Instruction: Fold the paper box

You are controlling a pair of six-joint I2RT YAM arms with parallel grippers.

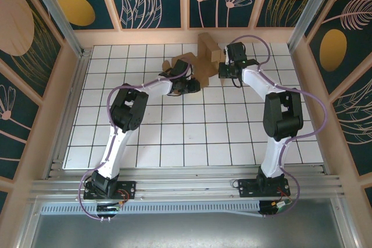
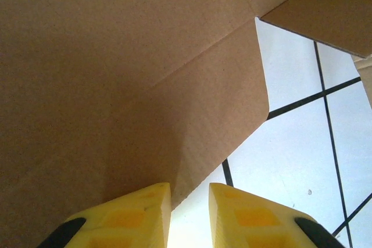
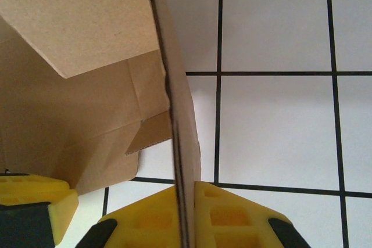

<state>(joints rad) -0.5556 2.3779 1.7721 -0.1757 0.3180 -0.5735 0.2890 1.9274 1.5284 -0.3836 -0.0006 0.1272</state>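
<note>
The paper box (image 1: pixel 204 51), plain brown cardboard, stands partly folded at the far middle of the gridded table, between both arms. My right gripper (image 3: pixel 186 220) is shut on the edge of an upright panel of the paper box (image 3: pixel 75 103), which runs straight up from between the yellow fingers (image 3: pixel 232 216). From above, the right gripper (image 1: pixel 224 72) sits at the box's right side. My left gripper (image 2: pixel 190 213) is over the edge of a wide creased flap of the paper box (image 2: pixel 116 74). Its jaws stand a little apart, the flap's corner touches the left finger (image 2: pixel 139 213), and white table shows in the gap. From above, the left gripper (image 1: pixel 192 84) is at the box's near-left side.
The white gridded table (image 1: pixel 192 137) is ringed by wooden walls with patterned panels. The back wall (image 1: pixel 186 34) is just behind the box. Both arms reach forward from their bases at the near edge. The open grid lies near and to either side.
</note>
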